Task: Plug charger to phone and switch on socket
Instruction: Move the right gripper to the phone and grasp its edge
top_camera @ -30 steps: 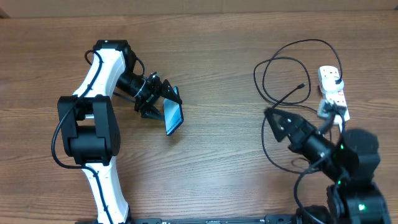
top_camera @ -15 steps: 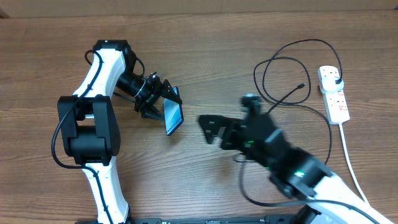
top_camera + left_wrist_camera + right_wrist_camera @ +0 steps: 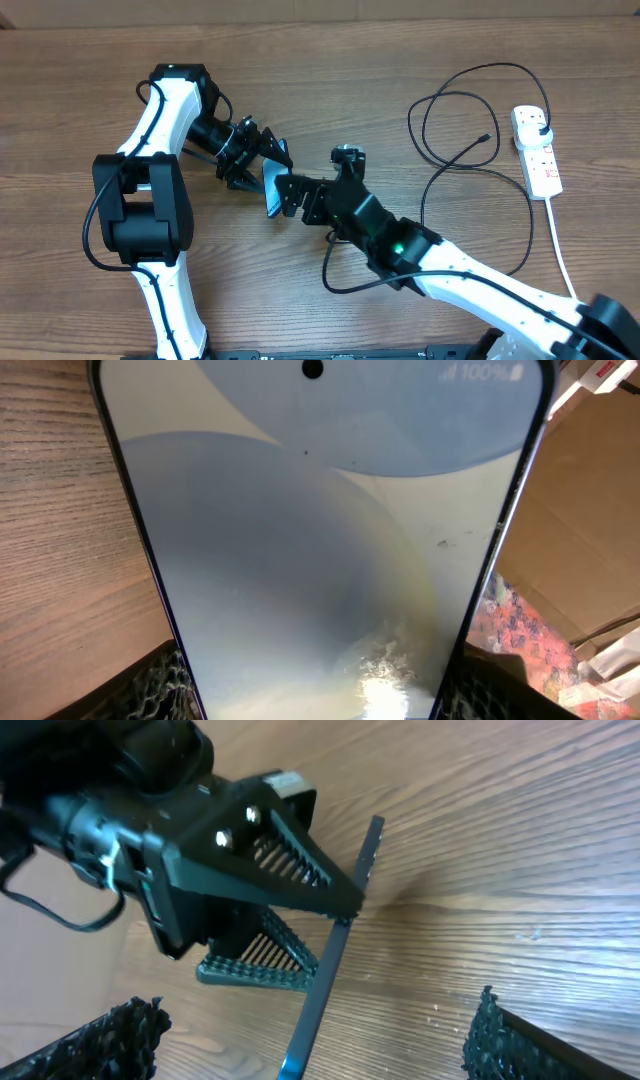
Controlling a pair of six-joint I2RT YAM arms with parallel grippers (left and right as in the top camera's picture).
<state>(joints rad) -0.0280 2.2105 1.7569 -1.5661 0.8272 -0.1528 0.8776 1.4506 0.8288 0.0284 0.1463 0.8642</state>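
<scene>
My left gripper (image 3: 258,163) is shut on the phone (image 3: 271,188) and holds it tilted on edge above the table. The light screen of the phone (image 3: 320,530) fills the left wrist view, between the left fingers (image 3: 320,695). My right gripper (image 3: 292,196) is open right at the phone's free end. In the right wrist view the phone (image 3: 335,955) shows edge-on between the open right fingers (image 3: 310,1042), with the left gripper (image 3: 270,870) behind it. The charger (image 3: 470,120) lies in black loops at the right, its connector tip (image 3: 487,137) loose and its plug (image 3: 541,126) in the socket (image 3: 537,155).
The socket's thick white cord (image 3: 558,235) runs down the right side towards the table's front. The right arm (image 3: 450,265) stretches across the middle of the wooden table. The black cable's loops reach down to about the right arm.
My right arm has swung from the right side, near the socket, across the table to the phone. The left gripper and the phone have not moved.
</scene>
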